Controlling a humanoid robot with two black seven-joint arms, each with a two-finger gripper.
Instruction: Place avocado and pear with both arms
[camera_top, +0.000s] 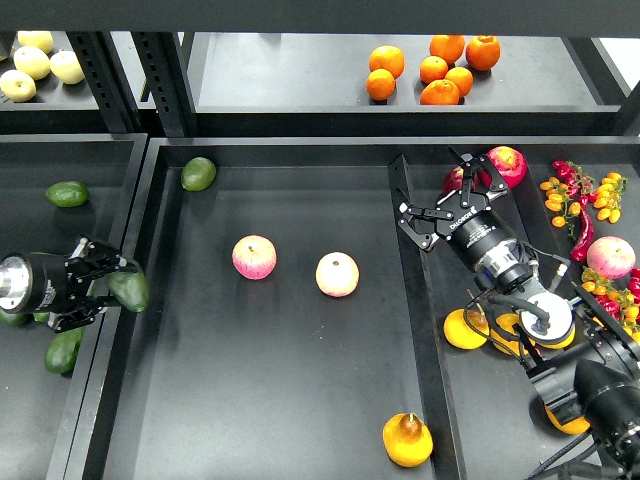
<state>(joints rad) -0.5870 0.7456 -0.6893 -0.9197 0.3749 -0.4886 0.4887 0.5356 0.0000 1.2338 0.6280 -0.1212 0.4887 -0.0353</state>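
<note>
L gripper (118, 283): fingers closed around the avocado (130, 290), dark green, held at the tips just over the wall between the left bin (30, 210) and the centre tray (290, 400). Avocado's long axis runs roughly up-down in view, slightly tilted, crosswise to the arm. Centre tray floor lies directly to the right of it, but the drop-off looks like a short move leftward.

R gripper (440, 205): fingers spread wide, nothing in them. It hangs over the right bin, near the divider (415, 300), w/ a red apple (505, 165) just behind it.

Pear (407, 438): orange-yellow, brownish neck + stem pointing up, sitting in the centre tray's near right corner, right beside the divider. From the R gripper it lies toward the near edge and a bit left, across the divider; well apart. R arm is much nearer to it than L, so pear looks like R's job.

Other stuff: two pink-yellow apples (254, 256) mid-tray, a rounder green avocado (198, 173) at the tray's far left corner, oranges (435, 70) on the shelf behind.
</note>
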